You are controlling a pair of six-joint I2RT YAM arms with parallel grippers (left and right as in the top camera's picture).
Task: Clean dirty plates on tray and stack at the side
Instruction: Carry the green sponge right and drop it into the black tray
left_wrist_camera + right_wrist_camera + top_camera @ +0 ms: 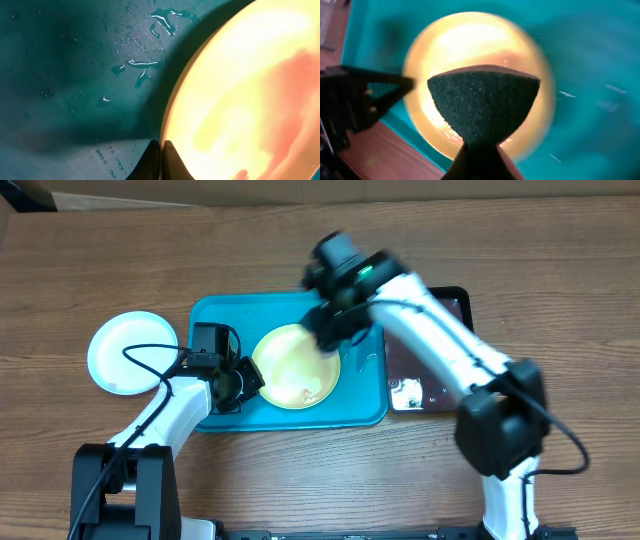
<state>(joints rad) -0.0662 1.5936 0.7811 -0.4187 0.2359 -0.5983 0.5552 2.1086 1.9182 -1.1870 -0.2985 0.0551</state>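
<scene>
A yellow-green plate (290, 370) lies in the turquoise tray (365, 405) and has a reddish smear near its front edge. My left gripper (247, 380) is shut on the plate's left rim; in the left wrist view its fingers (161, 161) are pressed together at the plate's edge (240, 90). My right gripper (330, 323) is shut on a dark green sponge (482, 105) and holds it over the plate (460, 45), at its far right part. A white plate (130, 352) lies on the table left of the tray.
A narrow black tray (432, 365) stands right of the turquoise tray, partly under my right arm. The tray floor (75, 60) is wet with drops. The wooden table (120, 260) surrounds both trays.
</scene>
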